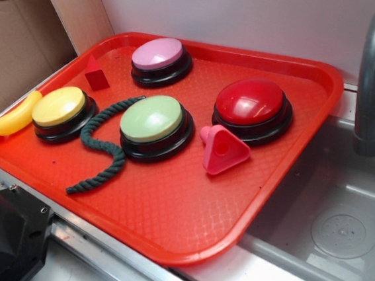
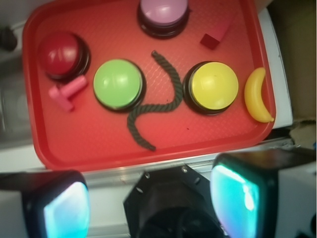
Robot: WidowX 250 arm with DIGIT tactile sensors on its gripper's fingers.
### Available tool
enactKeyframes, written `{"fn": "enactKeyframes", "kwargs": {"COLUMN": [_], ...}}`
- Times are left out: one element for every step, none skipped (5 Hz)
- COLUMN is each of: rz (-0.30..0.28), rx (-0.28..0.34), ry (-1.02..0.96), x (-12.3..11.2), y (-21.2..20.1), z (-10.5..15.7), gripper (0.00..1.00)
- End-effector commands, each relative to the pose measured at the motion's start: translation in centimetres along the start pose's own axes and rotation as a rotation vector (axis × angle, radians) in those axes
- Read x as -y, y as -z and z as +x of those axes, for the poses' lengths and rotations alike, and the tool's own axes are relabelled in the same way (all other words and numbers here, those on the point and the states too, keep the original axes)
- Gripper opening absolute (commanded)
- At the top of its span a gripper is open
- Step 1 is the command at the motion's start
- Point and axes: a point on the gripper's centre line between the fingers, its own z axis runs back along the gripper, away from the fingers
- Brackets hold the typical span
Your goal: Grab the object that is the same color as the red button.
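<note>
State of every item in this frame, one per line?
gripper: jaws open, above the near edge of the tray, holding nothing
dark red block: on tray, ungrasped
red button: upright, untouched
pink triangular piece: touching the red button's base
green rope: curved, loose
banana: on the tray

Metal counter (image 1: 120, 270) carrying red tray (image 1: 182, 227), tray overhanging sink (image 1: 342, 225) at one edge. Yellow banana (image 1: 14, 117) lying against tray rim, exact footing unclear.
</note>
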Motion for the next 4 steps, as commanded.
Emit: {"fn": "enactKeyframes", "kwargs": {"rz": [-0.027, -0.021, -0.033, -0.031], "rx": [0.041, 0.084, 0.1, 0.122], "ry": [-0.287, -0.418, -0.579, -0.7], "x": [-4.7, -6.4, -9.0, -10.7], "y": [0.7, 2.1, 3.7, 5.7], "z": [6.2, 8.9, 11.6, 13.3], "gripper": [1.0, 1.0, 1.0, 1.0]}}
